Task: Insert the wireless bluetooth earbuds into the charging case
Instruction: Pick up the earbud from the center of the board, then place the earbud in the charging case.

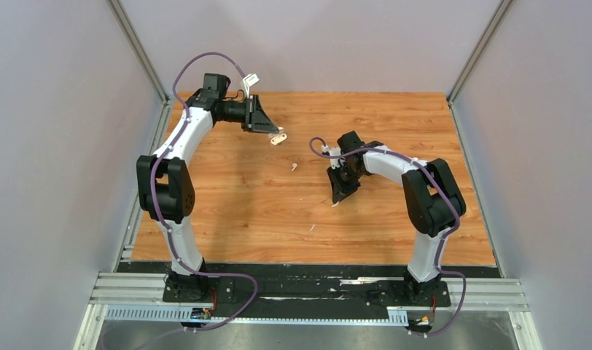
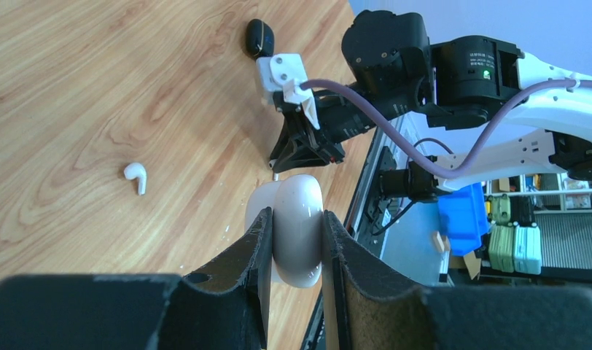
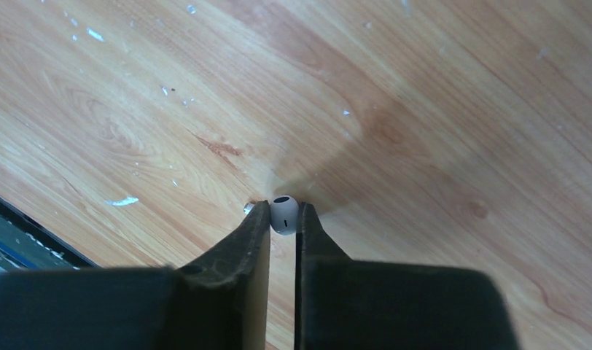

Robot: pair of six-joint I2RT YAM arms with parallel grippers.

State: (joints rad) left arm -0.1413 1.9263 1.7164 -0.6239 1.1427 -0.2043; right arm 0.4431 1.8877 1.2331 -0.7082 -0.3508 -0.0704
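Observation:
My left gripper [image 2: 296, 214] is shut on the white charging case [image 2: 299, 244] and holds it above the table's far left [image 1: 278, 138]. One white earbud [image 2: 135, 176] lies loose on the wood between the two arms [image 1: 294, 166]. My right gripper [image 3: 283, 212] is down at the table surface, its fingers pressed on both sides of a second white earbud [image 3: 283, 215]. In the top view that gripper [image 1: 340, 195] points down at mid-table right. A black rounded object [image 2: 259, 36], possibly a black bud or case, lies beyond the right gripper.
The wooden table [image 1: 227, 211] is walled by grey panels on three sides. A tiny white fleck [image 1: 312, 228] lies toward the near edge. The black rail [image 1: 300, 281] holding the arm bases runs along the front.

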